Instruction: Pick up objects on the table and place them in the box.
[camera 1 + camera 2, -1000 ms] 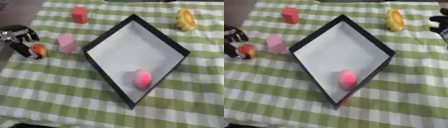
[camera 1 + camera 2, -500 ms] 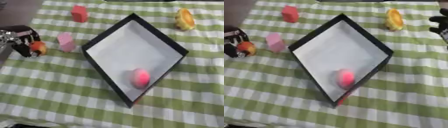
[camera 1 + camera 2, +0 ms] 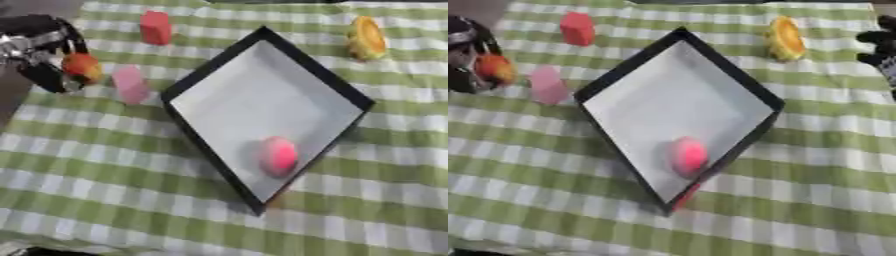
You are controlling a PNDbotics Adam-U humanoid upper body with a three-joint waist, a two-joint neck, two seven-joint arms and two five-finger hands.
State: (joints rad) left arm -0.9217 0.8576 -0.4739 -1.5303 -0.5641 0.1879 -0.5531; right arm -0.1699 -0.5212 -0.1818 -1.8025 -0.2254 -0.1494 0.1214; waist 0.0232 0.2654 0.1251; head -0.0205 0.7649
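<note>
Nearest me, the counter (image 3: 105, 200) under its green-and-white checked cloth is bare. Further in sits the black-rimmed box (image 3: 350, 95), turned like a diamond, with one rounded pink object (image 3: 278, 155) already lying on its white floor near the closest corner.

To the left of the box, the left robot hand (image 3: 39, 55) has its dark fingers curled round a small orange-red fruit (image 3: 81, 67). From here it looks lifted off the cloth, though I cannot be sure it is clear of it. Just to the right of that hand, between it and the box, a pale pink block (image 3: 129, 84) stands on the cloth, not touching either as far as I can tell. Beyond the hand and a little right of it is a red block (image 3: 156, 27).

So I would say the carrying step is under way: the fruit is gripped and has to travel right, over the pink block and the box's near-left rim, before the fingers let go above the white floor. The hand needs enough height to pass the block and the rim without nudging them.

Far across, well away from the left hand, a yellow-orange object (image 3: 785, 37) waits near the right robot hand (image 3: 879, 50), which only shows at the right edge with dark fingers open and holding nothing.
</note>
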